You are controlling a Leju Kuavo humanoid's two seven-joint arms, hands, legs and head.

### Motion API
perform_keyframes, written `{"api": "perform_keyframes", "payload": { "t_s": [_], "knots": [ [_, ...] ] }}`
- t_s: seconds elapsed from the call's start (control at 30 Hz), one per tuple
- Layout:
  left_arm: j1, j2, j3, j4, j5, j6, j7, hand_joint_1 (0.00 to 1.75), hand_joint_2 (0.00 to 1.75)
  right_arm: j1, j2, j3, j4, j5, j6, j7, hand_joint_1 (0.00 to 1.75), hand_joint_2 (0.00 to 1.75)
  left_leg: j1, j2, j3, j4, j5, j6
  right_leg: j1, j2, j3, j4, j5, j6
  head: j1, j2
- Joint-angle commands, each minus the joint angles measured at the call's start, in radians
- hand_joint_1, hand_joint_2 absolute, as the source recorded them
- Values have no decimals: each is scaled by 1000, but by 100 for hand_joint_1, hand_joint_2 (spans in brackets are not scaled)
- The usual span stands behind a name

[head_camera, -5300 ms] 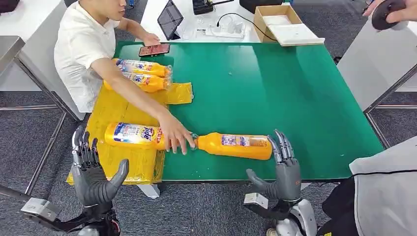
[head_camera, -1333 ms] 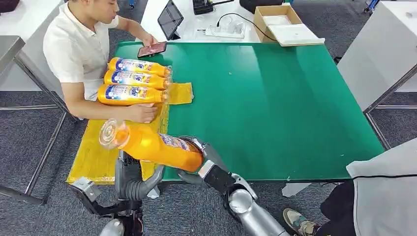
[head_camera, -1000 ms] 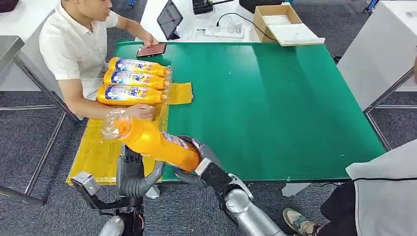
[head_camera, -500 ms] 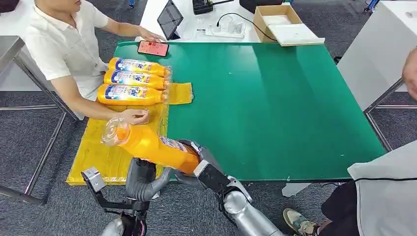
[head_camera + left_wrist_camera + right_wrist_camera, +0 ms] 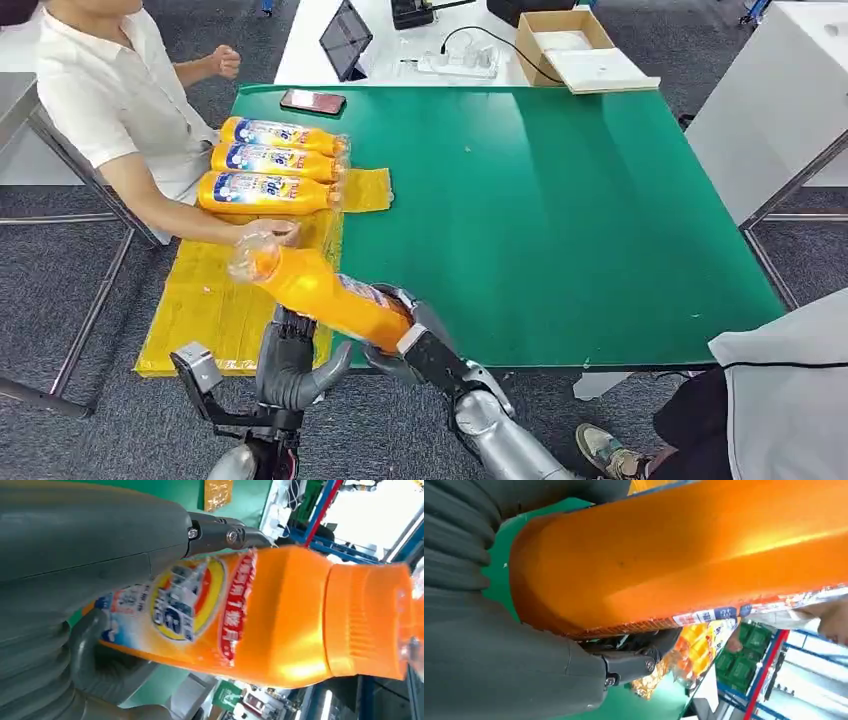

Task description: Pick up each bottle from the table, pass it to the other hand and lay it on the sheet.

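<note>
Passing bottle between hands above table near edge, cap tilted toward sheet; right hand wrapped round base; left hand cupped under body, grip apparently not yet full; next: close left hand, release right, lay bottle on sheet; three bottles lined at far end; person's hand beside cap, possibly obstructing placement.
</note>
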Motion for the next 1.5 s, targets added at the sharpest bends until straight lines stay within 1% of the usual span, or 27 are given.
{"api": "perform_keyframes", "payload": {
  "t_s": [0.03,0.17,0.2,0.23,0.27,0.37,0.4,0.47,0.53,0.6,0.63,0.8,0.9,0.93,1.0,1.03,1.07,1.13,1.17,1.27,1.3,1.33,1.37,1.4,1.43,1.47,1.5],
  "knots": [
    [-56,16,-21,83,0,7,5,0,175,-36,11,52,71,-9,33,-25,175,175,1,1,6,-2,-1,-2,1,-1,5,-1,-1,-3,0,0],
    [-56,16,-21,83,0,7,5,0,175,-36,11,52,71,-9,33,-25,175,175,1,0,3,-1,-1,-1,1,-1,3,-1,-1,-2,0,0],
    [-56,16,-21,83,0,7,5,0,175,-36,11,52,71,-9,33,-25,175,175,1,1,5,-1,-1,-2,1,-1,5,-1,-1,-2,0,0],
    [-56,16,-21,83,0,7,5,0,175,-36,11,52,71,-9,33,-25,175,175,1,0,3,-1,-1,-1,1,-1,3,-1,-1,-2,0,0],
    [-60,14,-18,86,11,2,4,0,175,-35,9,63,71,-14,57,-31,175,175,1,1,6,-1,-1,-2,1,-1,6,-1,-2,-3,0,0],
    [-70,14,-24,84,24,-14,2,0,175,-33,11,92,80,-11,86,-42,175,175,1,0,4,-1,-1,-2,1,-1,4,-1,-1,-2,0,0],
    [-73,14,-26,85,28,-18,4,0,175,-34,13,96,86,-11,85,-42,175,175,1,0,6,-2,-1,-2,2,-2,6,-1,-1,-3,0,0],
    [-74,14,-27,85,33,-23,6,0,175,-36,14,100,91,-11,83,-43,175,175,0,0,2,-1,0,-1,0,-1,2,-1,0,-1,0,0],
    [-74,14,-27,85,33,-23,6,0,175,-36,14,100,91,-11,83,-43,175,175,1,0,5,-1,-1,-3,2,-2,5,-1,-2,-3,0,0],
    [-74,14,-27,85,33,-23,6,0,175,-36,14,100,91,-11,83,-43,175,175,1,0,3,-1,0,-1,1,-1,3,-1,-1,-2,0,0],
    [-74,14,-27,85,33,-23,6,0,175,-36,14,100,91,-11,83,-43,175,175,1,1,6,-1,-1,-2,1,-1,5,-1,-1,-3,0,0],
    [-74,14,-27,85,33,-23,6,0,175,-36,14,100,91,-11,83,-43,175,175,0,0,2,-1,0,-1,0,-1,2,-1,0,-1,0,0],
    [-74,14,-27,85,33,-23,6,0,175,-36,14,100,91,-11,83,-43,175,175,1,1,5,-1,-1,-2,1,-1,5,-1,-1,-2,0,0],
    [-74,14,-27,85,33,-23,6,0,175,-36,14,100,91,-11,83,-43,175,175,1,0,3,-1,-1,-2,1,-1,3,-1,-1,-2,0,0],
    [-74,16,-33,82,36,-29,6,0,175,-40,14,107,99,-9,85,-44,175,175,1,0,5,-1,-1,-2,1,-2,5,-1,-2,-3,0,0],
    [-75,17,-36,82,36,-28,6,0,175,-43,15,117,109,-3,86,-48,175,175,1,0,3,-1,0,-1,1,-1,2,-1,-1,-2,0,0],
    [-76,16,-36,84,36,-28,6,0,175,-42,16,120,112,-3,88,-49,175,175,1,1,5,-1,-1,-2,1,-1,5,-1,-1,-2,0,0],
    [-82,14,-35,91,36,-28,6,0,175,-41,21,137,124,-2,101,-53,175,175,0,0,2,-1,0,-1,1,-1,2,-1,0,-1,0,0],
    [-83,13,-34,91,37,-27,5,0,175,-38,23,140,126,-3,103,-53,175,175,1,0,3,-1,-1,-2,1,-1,3,-1,-1,-2,0,0],
    [-91,7,-27,98,32,-7,-1,0,175,-35,28,158,147,0,96,-55,175,175,1,0,2,-1,0,-1,1,-1,2,-1,0,-1,0,0],
    [-94,6,-26,101,28,3,-1,138,175,-35,29,162,150,1,96,-57,175,175,1,0,4,-1,-1,-2,1,-1,4,-1,-1,-2,0,0],
    [-96,2,-21,105,27,16,1,175,175,-30,32,168,151,2,97,-59,175,175,1,0,3,-1,0,-1,1,-1,3,-1,-1,-2,0,0],
    [-95,0,-19,104,25,23,-2,175,175,-25,34,173,152,2,97,-60,175,175,1,0,5,-1,-1,-2,2,-2,5,-1,-1,-3,0,0],
    [-90,1,-19,101,25,24,-4,175,175,-21,36,176,152,3,96,-61,141,175,1,0,4,-1,-1,-2,1,-2,4,-1,-1,-2,0,0],
    [-75,3,-20,82,39,10,-4,175,175,-12,39,179,150,8,83,-67,3,175,1,0,4,-1,-1,-2,1,-1,4,-1,-1,-2,0,0],
    [-66,7,-21,73,63,-11,10,175,175,-5,41,177,146,8,72,-71,0,175,0,0,2,-1,0,-1,1,-1,2,-1,-1,-1,0,0],
    [-57,6,-10,77,150,-64,71,175,175,2,42,175,136,7,63,-82,0,175,1,0,5,-1,-1,-2,2,-1,5,-1,-2,-2,0,0]
  ]
}}
